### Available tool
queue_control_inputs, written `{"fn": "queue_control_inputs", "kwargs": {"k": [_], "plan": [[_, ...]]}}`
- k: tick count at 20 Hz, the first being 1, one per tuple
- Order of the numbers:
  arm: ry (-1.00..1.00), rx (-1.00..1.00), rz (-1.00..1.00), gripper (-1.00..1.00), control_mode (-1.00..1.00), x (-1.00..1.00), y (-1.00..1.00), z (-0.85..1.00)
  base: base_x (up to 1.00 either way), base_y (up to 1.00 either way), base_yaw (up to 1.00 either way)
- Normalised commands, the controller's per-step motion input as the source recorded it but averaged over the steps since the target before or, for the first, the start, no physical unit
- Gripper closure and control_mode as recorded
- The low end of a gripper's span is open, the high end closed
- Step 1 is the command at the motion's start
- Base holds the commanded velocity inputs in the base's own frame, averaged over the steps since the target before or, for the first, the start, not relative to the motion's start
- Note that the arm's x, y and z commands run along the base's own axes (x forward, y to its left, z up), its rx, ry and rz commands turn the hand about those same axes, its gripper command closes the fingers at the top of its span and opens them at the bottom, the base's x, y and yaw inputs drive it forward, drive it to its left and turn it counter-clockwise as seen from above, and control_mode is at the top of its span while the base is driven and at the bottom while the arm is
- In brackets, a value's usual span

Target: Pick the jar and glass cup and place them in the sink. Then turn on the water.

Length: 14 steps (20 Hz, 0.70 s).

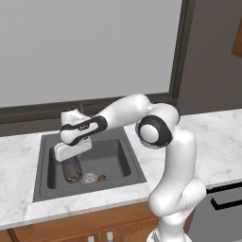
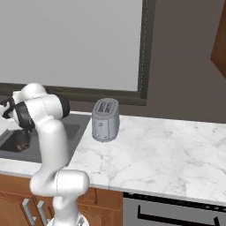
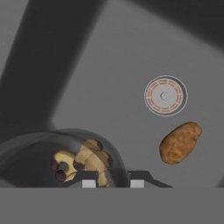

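Hand view, nearest first: gripper [image 3: 113,181] w/ its two dark fingertips [image 3: 89,179] low in frame, jaws narrow, pinched on the rim of the jar [image 3: 65,159]. Jar is a clear cylinder w/ brown-golden bits inside, seen almost end-on, so its long axis runs roughly along the gripper's line of sight, down toward the basin floor. Past it on the dark floor of the sink [image 3: 109,65]: a brown potato-like lump [image 3: 180,142], lying apart from the jar, long axis slanted; just beyond that the round silver drain [image 3: 166,96], near the lump but not touching.

Left base view gives what the hand cam can't: whole arm reaching fwd and left over the sink [image 1: 47,160], gripper [image 1: 71,158] pointing down into the basin, jar [image 1: 72,170] hanging upright below it, bottom close to the floor – can't tell if it touches. Drain [image 1: 89,178] just right of the jar, brown lump [image 1: 101,178] right of the drain. White marble surface [image 1: 212,137] wraps the basin; wood cabinet fronts [image 1: 94,227] below the front edge.

Right base view: arm's elbow blocks most of the sink [image 2: 13,143]; jar and gripper only partly hidden there. It adds a silver toaster [image 2: 105,119] upright on the surface [image 2: 167,150], right of the basin, well apart from the jar. Big window [image 2: 70,44] behind.
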Motion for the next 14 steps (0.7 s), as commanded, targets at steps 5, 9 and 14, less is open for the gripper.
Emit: {"fn": "queue_control_inputs", "kwargs": {"k": [5,9,14], "plan": [[-0.13,0.00,0.00,1.00,-1.00,0.00,0.00,-0.31,0.00,0.00,0.00],[-0.11,0.03,0.00,1.00,-1.00,0.00,0.00,-0.41,0.00,0.00,0.00],[-0.06,0.06,0.00,1.00,-1.00,0.00,0.00,-0.35,0.00,0.00,0.00]]}}
